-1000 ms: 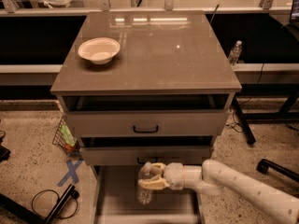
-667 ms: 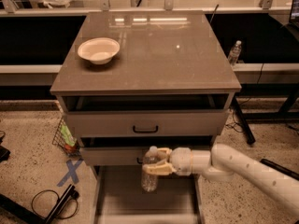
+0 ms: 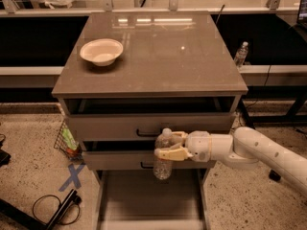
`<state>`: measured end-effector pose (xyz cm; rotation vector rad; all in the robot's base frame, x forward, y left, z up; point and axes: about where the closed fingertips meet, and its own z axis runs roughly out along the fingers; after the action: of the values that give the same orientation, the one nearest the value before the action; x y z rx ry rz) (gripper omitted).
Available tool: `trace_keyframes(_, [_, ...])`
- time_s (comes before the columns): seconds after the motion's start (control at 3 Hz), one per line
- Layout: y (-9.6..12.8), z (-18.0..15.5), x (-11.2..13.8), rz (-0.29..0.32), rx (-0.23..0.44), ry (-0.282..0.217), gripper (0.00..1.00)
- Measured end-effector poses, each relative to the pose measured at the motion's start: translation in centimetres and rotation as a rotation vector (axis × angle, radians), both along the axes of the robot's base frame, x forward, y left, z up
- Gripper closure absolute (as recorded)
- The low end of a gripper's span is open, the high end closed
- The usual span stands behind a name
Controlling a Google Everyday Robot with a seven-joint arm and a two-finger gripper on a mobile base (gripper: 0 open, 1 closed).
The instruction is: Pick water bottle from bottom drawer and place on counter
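The gripper [image 3: 163,144] was clenched around the upper body of the water bottle [image 3: 162,166], holding it upright in front of the two shallower drawers and above the open bottom drawer [image 3: 148,198], whose visible floor looked bare. As I judged it, a straight lift could knock the cap against the overhang of the desk [image 3: 158,56] — or the ribbed plastic could slip in the grasp. The white bowl [image 3: 101,51] sat on the desk's left side — apparently empty.
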<state>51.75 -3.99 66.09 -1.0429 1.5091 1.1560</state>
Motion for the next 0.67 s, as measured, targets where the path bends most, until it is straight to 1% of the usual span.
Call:
trace_keyframes(0.33, [0.9, 5.7, -0.8, 0.018, 0.039, -0.021, 1.0])
trace_keyframes(0.67, [1.9, 12.5, -1.8, 0.01, 0.032, -0.05, 1.0])
